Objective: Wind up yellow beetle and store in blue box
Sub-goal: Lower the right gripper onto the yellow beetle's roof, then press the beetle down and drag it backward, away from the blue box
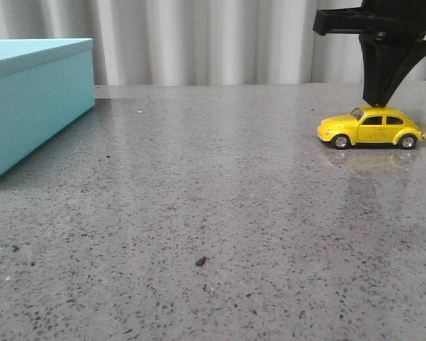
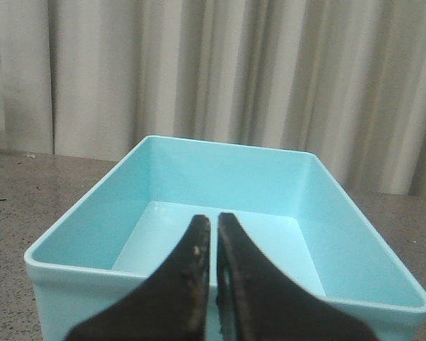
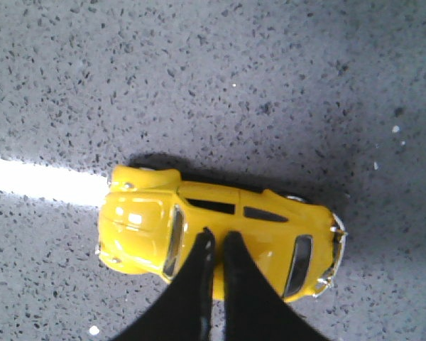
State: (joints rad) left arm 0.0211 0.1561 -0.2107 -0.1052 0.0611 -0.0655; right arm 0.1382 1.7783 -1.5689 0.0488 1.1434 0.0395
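The yellow beetle [image 1: 371, 128] stands on its wheels on the grey table at the far right, nose to the left. My right gripper [image 1: 378, 104] hangs straight above it, jaws shut, tips touching or just over its roof. In the right wrist view the shut tips [image 3: 218, 239] lie over the roof of the beetle [image 3: 220, 227]. The blue box [image 1: 30, 99] stands at the far left. In the left wrist view it [image 2: 220, 177] is open and empty inside, and my left gripper [image 2: 214, 224] is shut and empty above its near rim.
The speckled grey table [image 1: 213, 213] runs between box and car. A small dark speck [image 1: 200, 261] lies near the front middle. A pale curtain [image 1: 213, 42] closes the back.
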